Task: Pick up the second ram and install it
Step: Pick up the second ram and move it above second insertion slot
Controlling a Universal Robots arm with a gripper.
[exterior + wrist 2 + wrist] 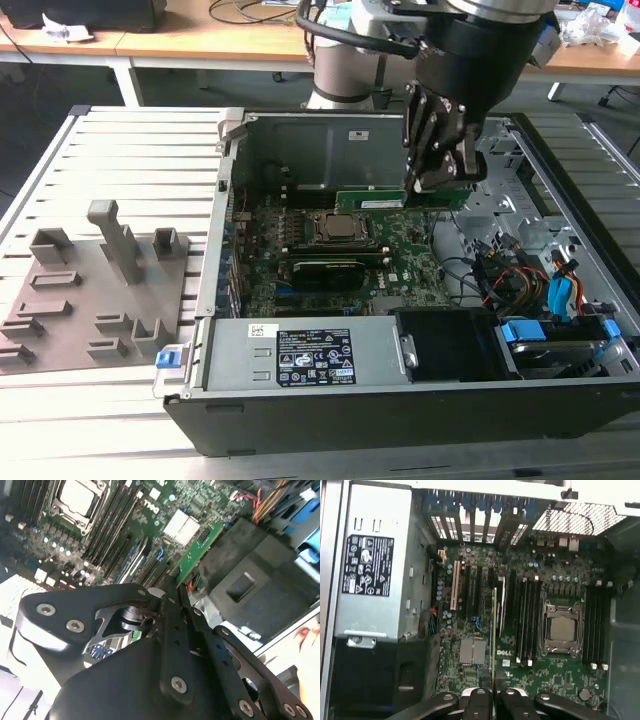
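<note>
The second ram [385,199] is a long green stick with a pale label strip, held level above the motherboard [400,262], near the case's back wall. My gripper [438,182] is shut on the stick near its middle. In the first wrist view the second ram [494,630] appears edge-on as a thin line running out from the gripper [493,696], over the board beside the black memory slots [525,620]. In the second wrist view the second ram [197,547] sticks out past the gripper [172,587].
The CPU socket [335,228] sits mid-board with slots on both sides. The power supply [300,355] and a black shroud [445,345] fill the case's near side. A grey fixture block [95,290] lies outside the case on the exterior view's left. A hand [307,637] rests at the case edge.
</note>
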